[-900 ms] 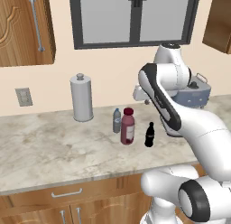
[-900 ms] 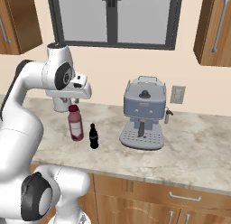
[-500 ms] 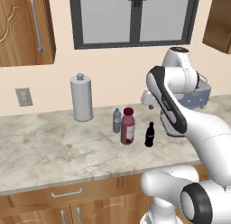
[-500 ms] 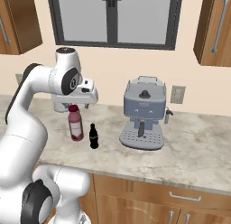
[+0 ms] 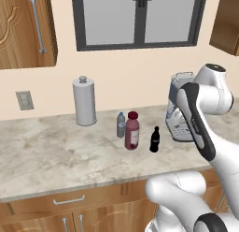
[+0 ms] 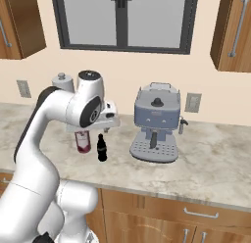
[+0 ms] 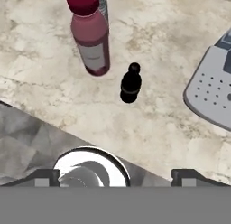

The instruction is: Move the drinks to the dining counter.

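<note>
Hand view has the gripper (image 7: 115, 175) spread wide and holding nothing, hovering over the cola bottle (image 7: 130, 83), juice bottle (image 7: 91, 37) just beside it.

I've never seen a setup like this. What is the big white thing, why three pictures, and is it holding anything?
The white thing is a robot arm in a computer-drawn kitchen. Two pictures come from cameras behind it, one on its left and one on its right. The third comes from a camera on its hand, looking down past its pincer.

On the marble counter under the window stand three drinks: a small black cola bottle, a dark-red juice bottle and a clear water bottle. A tall grey canister and a coffee machine stand there too.

The pincer is open above the bottles and holds nothing.
</note>
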Robot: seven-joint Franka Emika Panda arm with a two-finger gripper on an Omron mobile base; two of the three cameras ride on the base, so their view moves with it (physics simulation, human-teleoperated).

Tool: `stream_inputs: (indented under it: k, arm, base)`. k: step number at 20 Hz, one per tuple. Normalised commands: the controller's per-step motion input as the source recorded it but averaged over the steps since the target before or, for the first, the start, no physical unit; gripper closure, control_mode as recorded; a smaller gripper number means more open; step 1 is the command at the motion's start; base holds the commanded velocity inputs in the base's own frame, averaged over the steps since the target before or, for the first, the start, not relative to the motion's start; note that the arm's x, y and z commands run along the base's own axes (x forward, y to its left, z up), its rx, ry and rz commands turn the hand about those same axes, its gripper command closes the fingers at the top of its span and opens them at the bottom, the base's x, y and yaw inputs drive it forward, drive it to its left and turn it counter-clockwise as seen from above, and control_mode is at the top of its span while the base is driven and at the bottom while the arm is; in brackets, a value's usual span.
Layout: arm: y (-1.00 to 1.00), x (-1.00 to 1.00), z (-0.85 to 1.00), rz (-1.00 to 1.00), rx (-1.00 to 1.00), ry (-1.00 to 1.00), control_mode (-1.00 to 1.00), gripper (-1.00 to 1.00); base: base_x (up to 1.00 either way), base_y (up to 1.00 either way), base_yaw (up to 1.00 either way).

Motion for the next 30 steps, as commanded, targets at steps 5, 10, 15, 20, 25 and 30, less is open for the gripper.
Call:
stream_inputs:
  k: [5,10,15,20,25,30]
  arm:
    - [-0.47,-0.41,-0.33,0.27,0.00,-0.10,-1.00,-1.00]
    - [-0.36,-0.26,-0.29,0.29,0.00,-0.16,-1.00,-1.00]
    - [-0.22,-0.07,-0.17,0.27,0.08,-0.22,-1.00,-1.00]
    - [0.04,0.30,0.07,0.00,0.05,-0.03,-1.00,-1.00]
    - [0.01,0.50,0.16,0.00,0.00,0.06,-1.00,-1.00]
    - [0.00,0.45,0.00,0.00,0.00,0.10,-1.00,-1.00]
  base:
    - [0.00,0.00,0.00]
    - [0.00,0.00,0.00]
    - [0.00,0.00,0.00]
    - [0.00,0.00,0.00]
    - [0.00,0.00,0.00]
    - [0.00,0.00,0.00]
